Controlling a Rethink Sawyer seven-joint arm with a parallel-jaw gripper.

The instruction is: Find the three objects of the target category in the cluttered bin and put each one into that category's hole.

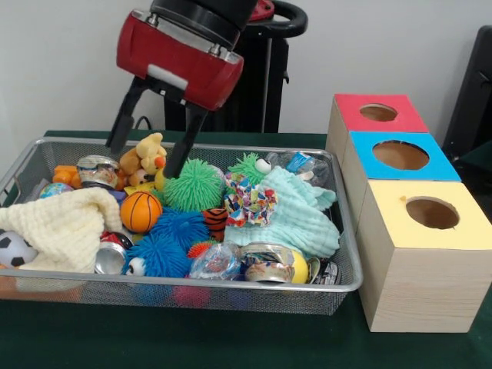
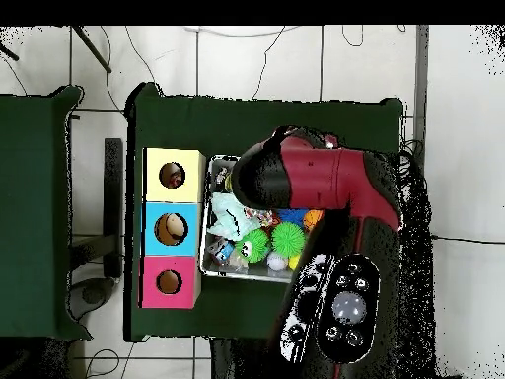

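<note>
On the green-covered surface (image 1: 231, 342) a wire mesh bin (image 1: 231, 296) sits packed with clutter. At its left end in the front view a cream knitted cloth (image 1: 65, 227) lies inside the rim, with a black-and-white soccer ball (image 1: 14, 248) tucked under its lower edge. Behind the cloth lie a small globe-like ball (image 1: 54, 189) and a crushed can (image 1: 98, 169). Next comes a yellow plush toy (image 1: 146, 160), and just below it a small basketball (image 1: 141, 211). Above these hangs the red and black arm (image 1: 181, 54); its pincer (image 1: 146, 146) stands open, two dark fingers (image 1: 123, 119) spread apart, one at the bin's far rim and the other beside the plush toy, holding nothing. Right of that finger rests a green spiky ball (image 1: 194, 186), with blue spiky balls (image 1: 173, 238) in front of it. Further along lie a multicoloured patterned bundle (image 1: 250, 204), a mint green cloth (image 1: 296, 219) and, at the near rim, a second crushed can (image 1: 269, 264).

Right of the bin stand three wooden boxes in a row, touching one another, each with a round hole on top: the red-topped box (image 1: 377, 114) farthest, the blue-topped box (image 1: 400, 156) in the middle, the yellow-topped box (image 1: 430, 215) nearest. From overhead, small items show inside the holes, though what they are cannot be told.
</note>
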